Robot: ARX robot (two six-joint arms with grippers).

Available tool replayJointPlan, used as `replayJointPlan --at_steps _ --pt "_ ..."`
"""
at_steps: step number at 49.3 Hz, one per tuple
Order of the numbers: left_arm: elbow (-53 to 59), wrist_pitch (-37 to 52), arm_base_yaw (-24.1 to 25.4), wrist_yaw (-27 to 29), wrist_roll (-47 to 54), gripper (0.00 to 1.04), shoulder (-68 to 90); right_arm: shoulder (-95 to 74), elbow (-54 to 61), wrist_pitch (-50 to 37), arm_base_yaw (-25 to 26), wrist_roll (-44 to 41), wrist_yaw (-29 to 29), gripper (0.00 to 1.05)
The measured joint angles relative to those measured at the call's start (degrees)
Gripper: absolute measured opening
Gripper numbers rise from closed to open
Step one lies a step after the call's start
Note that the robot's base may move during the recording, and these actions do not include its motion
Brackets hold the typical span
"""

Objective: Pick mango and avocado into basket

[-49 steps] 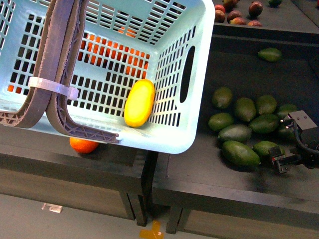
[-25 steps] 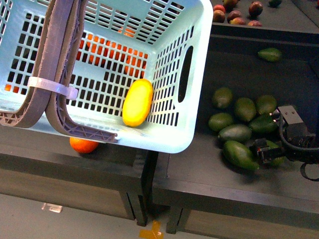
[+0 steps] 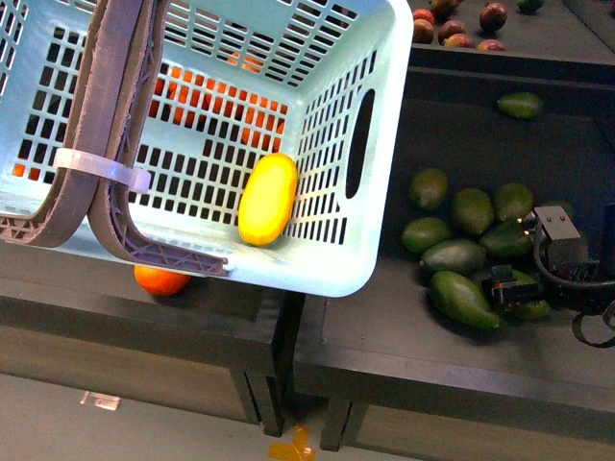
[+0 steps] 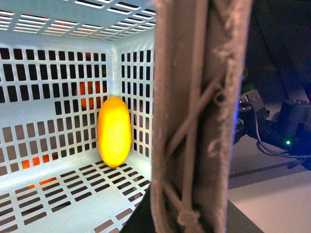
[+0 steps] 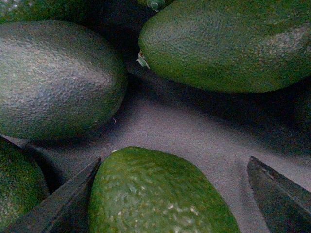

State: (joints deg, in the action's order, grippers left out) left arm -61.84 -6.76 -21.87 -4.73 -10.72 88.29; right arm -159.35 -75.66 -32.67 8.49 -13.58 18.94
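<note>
At about four o'clock from the basket [image 3: 389, 67], my right claw [image 3: 512, 291] sits low in the heap of green fruit. Its fingers [image 5: 65, 204] are apart, one on each side of the avocado [image 5: 155, 194] I'm after, not yet clamped. The mango [image 3: 268, 200] already lies in the basket, against its three-o'clock wall. I reckon half is done: this fruit needs gripping, lifting and carrying over. My left claw is at the basket's handle.
</note>
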Motion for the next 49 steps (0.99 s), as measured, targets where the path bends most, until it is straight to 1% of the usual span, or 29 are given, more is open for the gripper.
replayJointPlan --at_steps 7,8,11,27,36,39,43,49 --pt "0.00 0.00 0.00 0.00 0.00 0.06 0.00 -0.15 0.07 -0.92 0.00 1.03 -0.35 0.65" --pt "0.00 0.00 0.00 0.00 0.00 0.06 0.00 -0.15 0.09 -1.16 0.00 1.25 -0.37 0.62" --pt "0.00 0.00 0.02 0.00 0.00 0.06 0.00 0.04 0.74 -2.23 0.04 2.27 -0.42 0.60" --pt "0.00 0.00 0.00 0.00 0.00 0.06 0.00 8.26 9.66 -8.31 0.44 9.51 0.79 0.59" --pt "0.00 0.00 0.02 -0.02 0.00 0.06 0.00 20.83 18.47 -11.63 0.07 13.92 2.25 0.59" --pt "0.00 0.00 0.02 0.00 0.00 0.06 0.00 26.71 22.67 -12.24 -0.83 15.43 3.10 0.59" --pt "0.00 0.00 0.00 0.00 0.02 0.06 0.00 35.69 27.74 -12.20 -3.39 18.64 3.78 0.58" --pt "0.00 0.00 0.00 0.00 0.00 0.06 0.00 47.91 30.03 -10.08 -8.35 23.58 3.43 0.58"
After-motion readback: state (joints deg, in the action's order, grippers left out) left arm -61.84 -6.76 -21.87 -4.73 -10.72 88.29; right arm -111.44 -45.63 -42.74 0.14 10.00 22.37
